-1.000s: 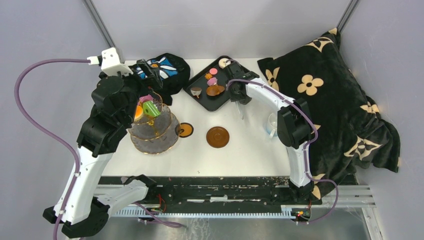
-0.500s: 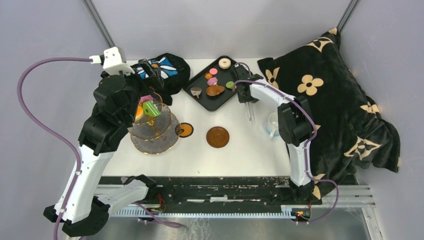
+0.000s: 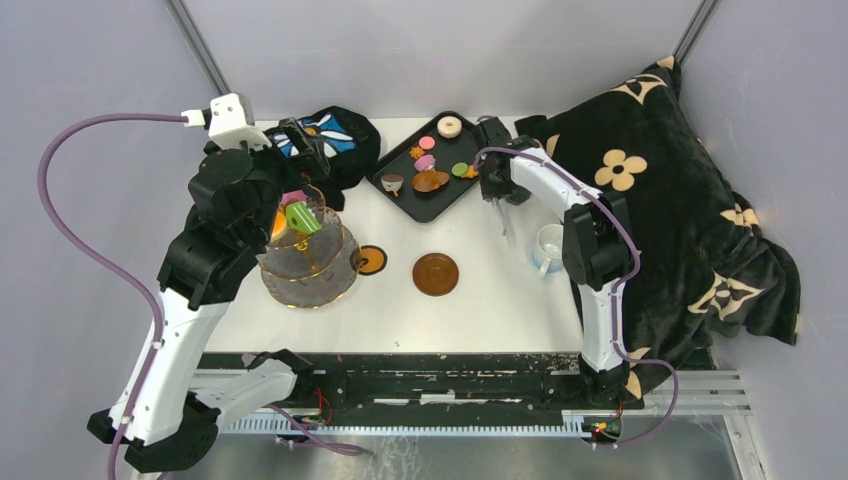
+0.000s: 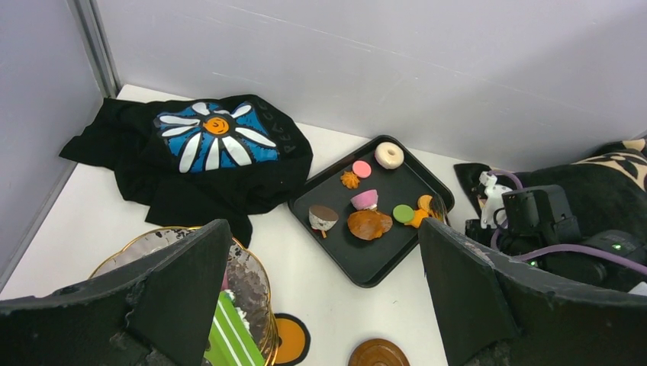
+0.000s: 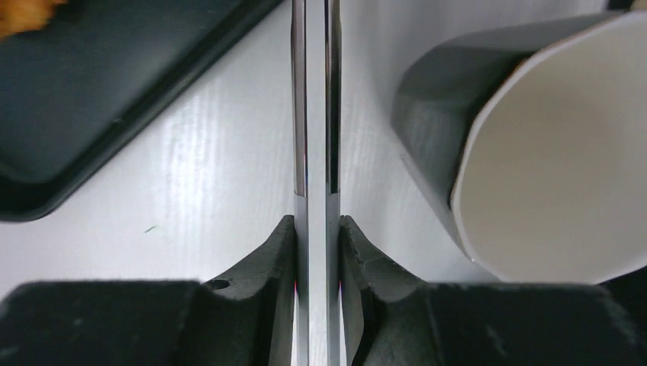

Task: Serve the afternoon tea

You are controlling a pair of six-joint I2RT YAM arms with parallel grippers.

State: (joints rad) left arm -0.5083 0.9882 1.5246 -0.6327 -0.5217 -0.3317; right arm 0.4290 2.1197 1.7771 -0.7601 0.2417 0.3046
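The three-tier glass stand [image 3: 318,272] holds a green pastry [image 3: 300,217] and a pink and an orange piece on its top tier; the green one also shows in the left wrist view [image 4: 233,335]. My left gripper [image 3: 300,143] hangs open and empty above the stand [image 4: 248,278]. Several small pastries lie on the black tray [image 3: 432,203] [image 4: 381,259]. My right gripper [image 3: 497,188] is shut on thin metal tongs [image 5: 314,114], just right of the tray and beside the white mug [image 3: 549,247] [image 5: 549,152]. A brown saucer [image 3: 436,274] lies in the middle.
An orange-and-black saucer [image 3: 371,260] lies beside the stand. The black cloth with a blue-white flower [image 3: 335,135] lies at the back left. The black blanket with tan flowers [image 3: 650,190] fills the right side. Grey walls close in the back and sides.
My right gripper has moved right, off the tray and toward the mug, with the tongs in it. The left arm has barely moved.
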